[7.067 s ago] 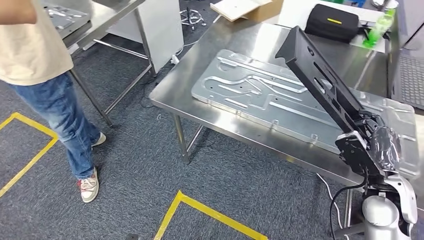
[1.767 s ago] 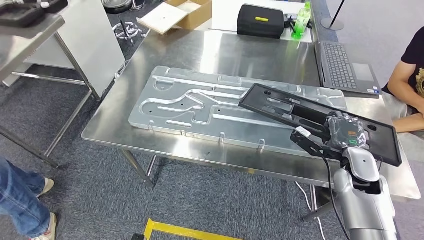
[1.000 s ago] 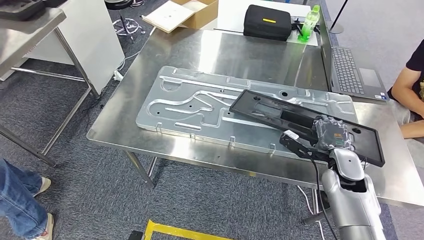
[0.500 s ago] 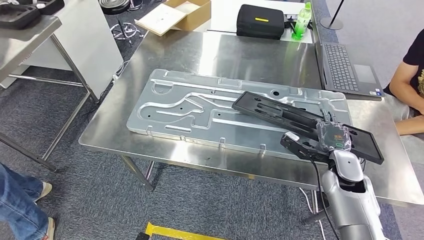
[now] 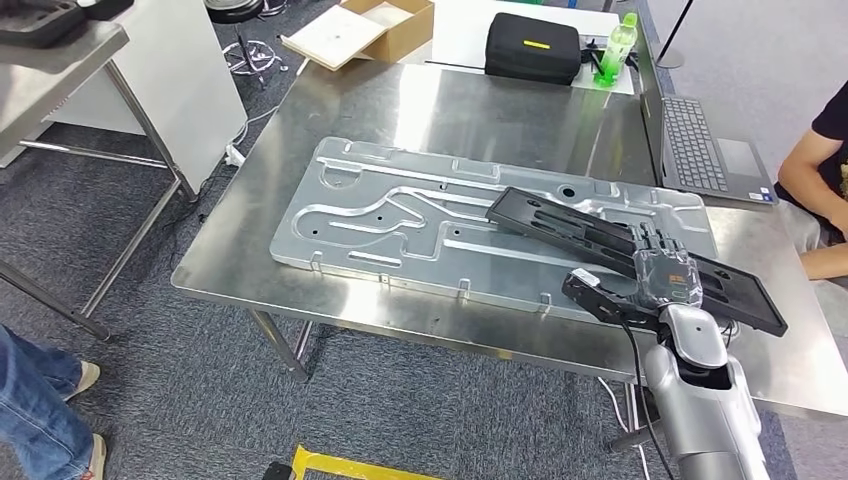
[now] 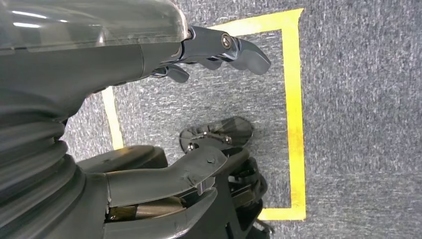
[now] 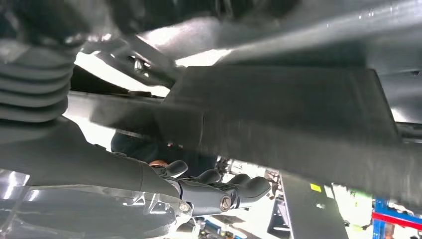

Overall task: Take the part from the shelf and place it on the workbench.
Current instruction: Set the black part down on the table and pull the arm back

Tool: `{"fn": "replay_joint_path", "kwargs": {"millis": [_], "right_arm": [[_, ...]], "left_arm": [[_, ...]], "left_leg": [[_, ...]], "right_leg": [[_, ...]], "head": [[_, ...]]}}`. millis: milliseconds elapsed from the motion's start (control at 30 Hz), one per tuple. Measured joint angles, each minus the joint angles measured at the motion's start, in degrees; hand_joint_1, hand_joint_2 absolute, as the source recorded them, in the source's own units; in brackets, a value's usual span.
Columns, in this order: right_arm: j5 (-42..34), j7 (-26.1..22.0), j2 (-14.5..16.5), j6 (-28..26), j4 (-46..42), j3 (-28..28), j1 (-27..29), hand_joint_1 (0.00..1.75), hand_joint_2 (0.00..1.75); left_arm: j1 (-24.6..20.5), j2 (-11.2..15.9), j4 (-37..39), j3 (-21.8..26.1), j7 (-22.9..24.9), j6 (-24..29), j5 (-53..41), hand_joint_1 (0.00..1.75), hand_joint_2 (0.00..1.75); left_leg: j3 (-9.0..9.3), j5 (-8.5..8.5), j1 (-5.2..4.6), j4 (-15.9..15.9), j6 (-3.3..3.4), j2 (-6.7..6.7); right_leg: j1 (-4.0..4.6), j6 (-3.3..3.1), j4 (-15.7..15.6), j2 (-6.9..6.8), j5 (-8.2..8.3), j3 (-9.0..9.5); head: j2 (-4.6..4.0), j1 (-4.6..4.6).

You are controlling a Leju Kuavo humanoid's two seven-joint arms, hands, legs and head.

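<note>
A long black slotted part (image 5: 560,222) lies nearly flat over the steel workbench (image 5: 450,110). Its far end is low over a large aluminium plate (image 5: 400,205); whether it touches the plate I cannot tell. My right hand (image 5: 665,275) is open at the part near its right end, fingers on top. In the right wrist view the black part (image 7: 278,114) runs between the thumb and the dark fingers (image 7: 239,189). My left hand (image 6: 149,55) hangs over grey carpet, fingers apart, holding nothing.
A laptop (image 5: 705,150), a black case (image 5: 535,45) and a green bottle (image 5: 615,50) stand at the bench's far right. A person (image 5: 815,170) sits at the right edge. A second steel table (image 5: 60,50) is at upper left, another person's leg (image 5: 35,420) at lower left.
The view has turned and shifted across the frames. The black part came down from a steep tilt to nearly flat over the plate, and my right hand has opened.
</note>
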Motion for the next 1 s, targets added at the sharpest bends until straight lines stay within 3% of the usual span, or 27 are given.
{"fn": "replay_joint_path", "kwargs": {"millis": [33, 100, 233, 300, 400, 433, 467, 500, 533, 600, 667, 733, 800, 900, 933, 967, 1000], "right_arm": [[0.0, 0.0, 0.0, 0.0, 0.01, -0.02, -0.05, 0.0, 0.0], [0.0, 0.0, 0.0, 0.0, 0.0, -0.04, -0.18, 0.0, 0.0], [0.0, 0.0, 0.0, -0.02, -0.04, -0.06, -0.23, 0.0, 0.0], [0.02, 0.0, 0.0, -0.02, -0.08, -0.06, -0.28, 0.0, 0.0], [0.05, 0.0, 0.03, -0.01, -0.08, -0.06, -0.26, 0.0, 0.0], [0.06, 0.0, 0.05, 0.0, -0.08, -0.06, -0.23, 0.0, 0.0], [0.06, -0.01, 0.08, -0.01, -0.1, -0.06, -0.18, 0.0, 0.0], [0.05, -0.01, 0.14, -0.02, -0.2, -0.06, -0.1, 0.0, 0.0], [0.01, -0.02, 0.26, -0.03, -0.47, -0.06, 0.06, 0.0, 0.0], [-0.24, -0.05, 0.65, -0.07, -1.54, -0.06, 0.6, 0.0, 0.0], [-0.85, -0.2, 1.33, -0.11, -3.43, -0.06, 1.53, 0.0, 0.0], [-1.87, -0.49, 2.24, -0.23, -5.95, -0.06, 2.77, 0.0, 0.0], [-3.19, -0.82, 2.91, -0.59, -8.49, -0.06, 3.84, 0.0, 0.0], [-5.76, -1.67, 3.51, -1.82, -12.48, -0.07, 5.43, 0.0, 0.0], [-6.66, -2.05, 3.78, -2.29, -13.93, -0.08, 6.17, 0.0, 0.0], [-7.44, -2.41, 4.06, -2.67, -15.3, -0.08, 6.89, 0.0, 0.0], [-8.17, -2.73, 4.37, -2.95, -16.8, -0.08, 7.44, 0.0, 0.0]], "left_arm": [[0.0, 0.0, 0.0, 0.0, 0.0, 0.0, -0.01, 0.0, 1.75], [-0.03, 0.0, 0.0, 0.0, 0.0, 0.0, -0.02, 0.0, 1.75], [-0.05, 0.01, 0.0, 0.0, 0.0, 0.01, -0.01, 0.0, 1.75], [-0.07, 0.01, 0.0, 0.0, 0.0, 0.02, -0.01, 0.0, 1.75], [0.02, 0.0, 0.0, 0.0, 0.06, 0.02, 0.03, 0.0, 0.44], [0.1, 0.0, 0.0, 0.0, 0.09, 0.02, 0.11, 0.0, 0.0], [0.17, 0.01, 0.0, 0.0, 0.13, 0.02, 0.24, 0.0, 0.0], [0.2, 0.01, 0.0, 0.0, 0.14, 0.04, 0.43, 0.0, 0.0], [0.21, 0.02, 0.0, 0.0, 0.13, 0.1, 0.62, 0.0, 0.0], [0.17, 0.05, 0.0, 0.03, 0.04, 0.31, 0.91, 0.0, 0.0], [0.24, 0.07, 0.0, 0.14, -0.08, 0.52, 1.21, 0.0, 0.0], [0.41, 0.07, 0.0, 0.31, -0.13, 0.65, 1.57, 0.0, 0.0], [0.48, 0.07, 0.0, 0.5, -0.18, 0.71, 1.83, 0.0, 0.0], [0.51, 0.07, 0.0, 0.91, -0.21, 0.76, 2.02, 0.0, 0.0], [0.56, 0.08, 0.0, 1.06, -0.18, 0.82, 2.09, 0.0, 0.0], [0.64, 0.08, 0.0, 1.21, -0.12, 0.89, 2.17, 0.0, 0.0], [0.7, 0.09, 0.0, 1.36, -0.02, 0.97, 2.31, 0.0, 0.0]], "left_leg": [[0.04, -0.11, 0.01, 0.1, -0.14, -0.01], [0.0, -0.34, -0.17, 0.39, -0.6, -0.03], [0.04, -0.73, -0.23, 0.65, -1.7, 0.0], [-1.1, -2.76, -0.15, 3.57, -2.27, 0.01], [-6.11, -7.71, 0.07, 14.25, -2.7, 0.01], [-7.2, -8.1, 0.12, 16.4, -2.74, 0.01], [-7.31, -7.45, 0.14, 16.46, -2.7, 0.01], [-6.34, -5.85, 0.14, 14.34, -2.58, 0.02], [-4.57, -3.74, 0.14, 10.66, -2.37, 0.02], [-1.09, -1.11, -0.01, 3.47, -1.94, 0.0], [0.12, -0.89, -0.23, 0.87, -1.59, -0.03], [0.28, -0.72, -0.3, 0.42, -1.06, -0.05], [0.56, -0.4, -0.19, -0.21, -0.39, -0.04], [0.74, -0.34, -0.15, -0.49, 0.14, 0.0], [0.76, -0.41, -0.17, -0.45, 0.18, 0.0], [0.79, -0.49, -0.18, -0.39, 0.19, -0.01], [0.84, -0.61, -0.16, -0.27, 0.14, -0.02]], "right_leg": [[-0.01, -0.1, -4.01, -0.05, 1.96, 1.9], [0.25, -0.52, -10.2, -0.11, 4.13, 4.89], [0.47, -1.77, -11.81, -0.02, 4.32, 5.7], [0.24, -2.5, -12.13, -0.11, 4.46, 6.03], [0.37, -3.05, -12.09, -0.23, 4.35, 6.09], [0.42, -3.11, -12.04, -0.21, 4.3, 6.1], [0.45, -3.14, -11.99, -0.18, 4.25, 6.13], [0.47, -3.11, -11.93, -0.14, 4.19, 6.2], [0.48, -3.04, -11.89, -0.1, 4.1, 6.29], [0.65, -2.69, -11.75, -0.03, 3.87, 6.35], [0.74, -2.2, -11.69, 0.02, 3.78, 6.24], [0.61, -1.61, -11.78, 0.04, 3.73, 6.23], [0.44, -1.08, -10.51, 0.01, 2.6, 5.73], [0.2, -0.58, -0.81, -0.02, -2.36, 1.08], [0.13, -0.44, 2.41, -0.03, -3.34, -0.62], [0.05, -0.34, 3.8, -0.05, -3.23, -1.49], [-0.03, -0.27, 2.86, -0.07, -1.96, -1.22]], "head": [[0.0, 0.01], [0.0, 0.0], [0.0, -0.01], [0.0, -0.02], [0.0, -0.02], [0.0, -0.03], [0.0, -0.03], [0.0, -0.03], [0.0, -0.03], [0.0, -0.01], [0.0, 0.0], [0.0, -0.01], [0.0, 0.02], [0.0, 0.04], [0.0, 0.04], [0.0, 0.04], [0.0, 0.03]]}}
